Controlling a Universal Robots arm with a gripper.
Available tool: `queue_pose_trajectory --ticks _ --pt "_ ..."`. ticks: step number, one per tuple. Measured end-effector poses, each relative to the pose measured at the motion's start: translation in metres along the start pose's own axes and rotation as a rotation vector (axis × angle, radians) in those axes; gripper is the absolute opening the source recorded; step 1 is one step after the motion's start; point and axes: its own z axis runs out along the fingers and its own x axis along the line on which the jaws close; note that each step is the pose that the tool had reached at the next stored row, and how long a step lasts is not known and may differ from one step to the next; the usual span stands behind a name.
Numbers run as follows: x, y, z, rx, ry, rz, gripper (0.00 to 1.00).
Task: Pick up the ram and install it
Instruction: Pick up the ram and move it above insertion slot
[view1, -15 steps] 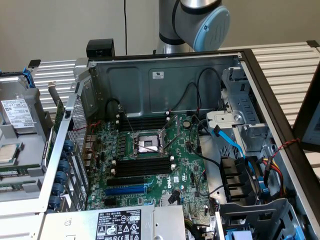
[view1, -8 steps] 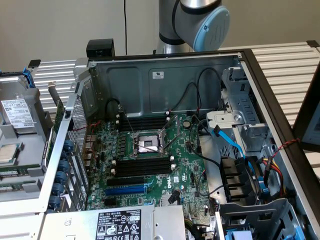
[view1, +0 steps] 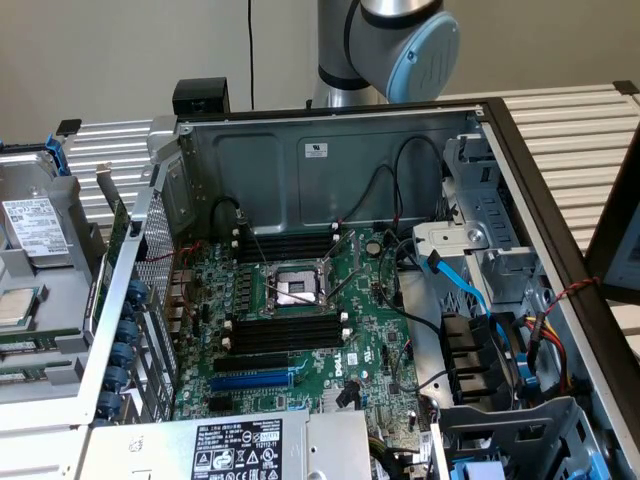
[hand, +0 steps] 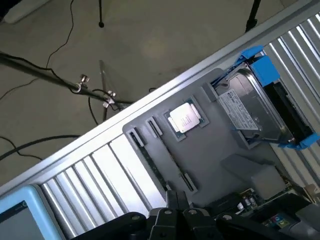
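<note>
Hovering near the grey tray (hand: 215, 150), the tool (hand: 177, 199) has its fingers pressed together, gripping nothing. The ram (hand: 159, 162) lies edge-up in the tray's holder, beside the processor (hand: 185, 119). Risk: descending shut, the fingertips would strike the stick's edge or the holder's clips. Label and chips unreadable; tool body cut off.

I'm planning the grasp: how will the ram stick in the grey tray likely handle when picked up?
The ram stick looks like a thin, flat board held on edge in the grey tray, so probably stiff and light. With just its narrow edge offered, the hold is likely slim, and it might tilt or slip.
</note>
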Motion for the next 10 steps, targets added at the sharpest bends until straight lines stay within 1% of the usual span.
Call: queue_pose_trajectory --ticks 10 --pt "0.0 -0.0001 0.0018 0.0064 0.0036 -0.181 0.1"
